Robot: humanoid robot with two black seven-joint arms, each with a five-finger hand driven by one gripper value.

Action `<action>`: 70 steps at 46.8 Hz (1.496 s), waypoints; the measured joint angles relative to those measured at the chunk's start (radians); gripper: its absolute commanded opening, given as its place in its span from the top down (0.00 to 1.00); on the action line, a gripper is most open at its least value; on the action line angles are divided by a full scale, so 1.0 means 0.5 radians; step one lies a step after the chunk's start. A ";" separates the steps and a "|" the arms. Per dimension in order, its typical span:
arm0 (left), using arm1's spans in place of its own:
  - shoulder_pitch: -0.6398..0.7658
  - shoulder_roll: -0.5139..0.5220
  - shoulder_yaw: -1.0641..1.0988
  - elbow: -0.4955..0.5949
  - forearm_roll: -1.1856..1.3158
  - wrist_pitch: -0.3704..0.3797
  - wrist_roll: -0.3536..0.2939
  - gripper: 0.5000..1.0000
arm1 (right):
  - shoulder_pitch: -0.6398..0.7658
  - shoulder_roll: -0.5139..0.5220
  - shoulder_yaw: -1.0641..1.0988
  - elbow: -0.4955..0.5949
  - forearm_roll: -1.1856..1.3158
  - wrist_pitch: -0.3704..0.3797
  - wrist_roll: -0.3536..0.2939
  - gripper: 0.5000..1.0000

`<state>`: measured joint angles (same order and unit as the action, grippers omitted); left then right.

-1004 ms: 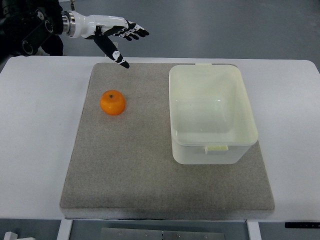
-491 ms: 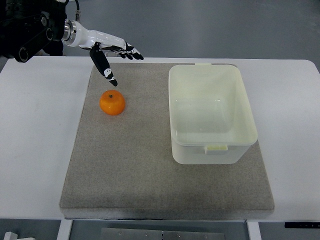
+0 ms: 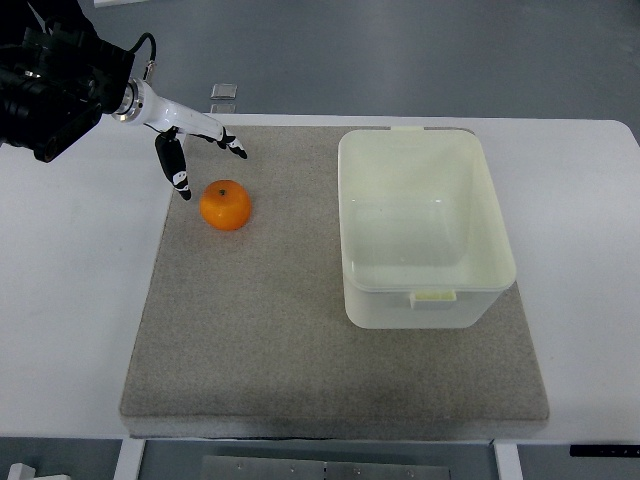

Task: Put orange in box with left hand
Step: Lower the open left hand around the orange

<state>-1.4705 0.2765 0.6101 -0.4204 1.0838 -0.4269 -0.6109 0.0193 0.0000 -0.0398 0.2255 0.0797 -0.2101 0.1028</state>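
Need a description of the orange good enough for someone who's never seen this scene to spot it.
A grey mat covers most of the white table, with a pale open box on its right half. The orange sits alone on the mat's far-left part, just below the left hand. It is the only round, brightly coloured thing there.

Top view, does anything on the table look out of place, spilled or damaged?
Nothing stands out. The orange sits whole on the grey mat, the box stands upright and empty beside it, and the left hand hovers open just by the orange, holding nothing.
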 measured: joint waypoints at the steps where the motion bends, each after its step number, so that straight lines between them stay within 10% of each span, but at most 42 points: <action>1: 0.000 -0.006 0.000 0.000 0.000 0.001 0.000 0.02 | -0.001 0.000 0.000 0.000 0.000 0.000 0.000 0.11; 70: -0.112 0.002 0.005 -0.313 0.177 -0.021 0.000 0.02 | 0.000 0.000 0.000 0.000 0.000 0.000 0.000 0.11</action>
<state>-1.5266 0.2776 0.6124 -0.5768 1.1721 -0.4375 -0.6109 0.0194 0.0000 -0.0399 0.2255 0.0797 -0.2101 0.1028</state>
